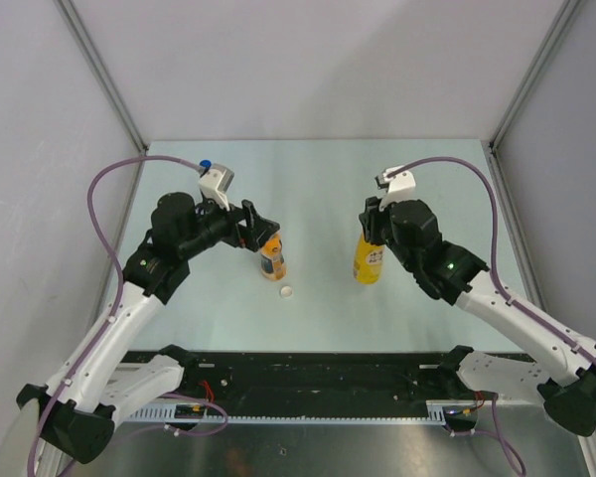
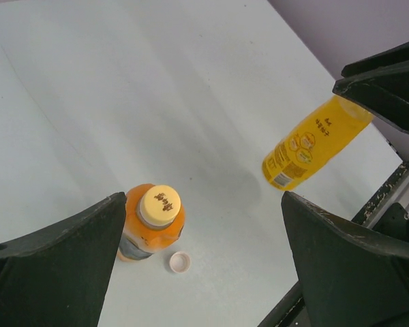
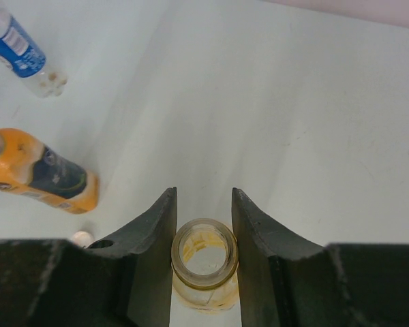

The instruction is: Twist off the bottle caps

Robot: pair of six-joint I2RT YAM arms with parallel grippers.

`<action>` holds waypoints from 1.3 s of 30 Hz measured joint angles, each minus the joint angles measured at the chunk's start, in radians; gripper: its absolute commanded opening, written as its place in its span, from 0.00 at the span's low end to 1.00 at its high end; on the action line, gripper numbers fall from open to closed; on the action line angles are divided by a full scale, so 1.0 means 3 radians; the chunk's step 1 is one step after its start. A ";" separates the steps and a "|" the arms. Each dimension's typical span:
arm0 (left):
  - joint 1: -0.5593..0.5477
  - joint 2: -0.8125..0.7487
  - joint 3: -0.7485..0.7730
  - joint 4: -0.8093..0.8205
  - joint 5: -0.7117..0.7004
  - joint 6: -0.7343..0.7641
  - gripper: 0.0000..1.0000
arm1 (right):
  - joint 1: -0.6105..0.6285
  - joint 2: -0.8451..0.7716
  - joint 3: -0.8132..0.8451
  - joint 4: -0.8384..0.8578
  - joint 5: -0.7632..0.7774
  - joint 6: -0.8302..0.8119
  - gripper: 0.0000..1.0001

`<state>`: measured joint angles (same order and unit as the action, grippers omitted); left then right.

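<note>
My right gripper (image 3: pixel 203 204) is shut on the bare neck of the tall yellow bottle (image 3: pixel 204 255), whose mouth is open with no cap on it. That bottle (image 1: pixel 368 260) hangs just above the table right of centre, under the right gripper (image 1: pixel 371 231). A loose white cap (image 1: pixel 286 292) lies on the table beside the shorter orange bottle (image 1: pixel 272 256). The orange bottle (image 2: pixel 153 228) carries its yellow cap (image 2: pixel 159 206). My left gripper (image 2: pixel 203 201) hangs open above it, fingers wide, holding nothing. The clear bottle with a blue label (image 3: pixel 24 54) stands farther back; its blue cap (image 1: pixel 206 164) shows behind the left wrist.
The table (image 1: pixel 318 179) is pale and bounded by grey walls at the back and sides. A black rail (image 1: pixel 308 373) runs along the near edge between the arm bases. The loose white cap (image 2: pixel 180 261) sits just on the near side of the orange bottle.
</note>
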<state>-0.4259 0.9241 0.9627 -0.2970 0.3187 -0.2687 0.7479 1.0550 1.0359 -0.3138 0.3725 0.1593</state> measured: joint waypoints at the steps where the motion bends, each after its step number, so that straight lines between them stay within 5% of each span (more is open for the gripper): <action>1: 0.0010 -0.0001 -0.0006 -0.0013 0.0003 0.0013 0.99 | 0.0029 0.0000 -0.0055 0.0083 0.0072 -0.0028 0.00; 39: 0.0062 -0.0483 -0.0376 -0.0094 -0.0272 0.0287 0.99 | -0.0490 0.0885 -0.0584 0.1867 0.0338 -0.0284 0.00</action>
<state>-0.4072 0.7792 0.8497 -0.3252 0.2371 -0.1825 0.6010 1.3205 0.8608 0.2462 0.4740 0.0742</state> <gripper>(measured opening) 0.994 0.376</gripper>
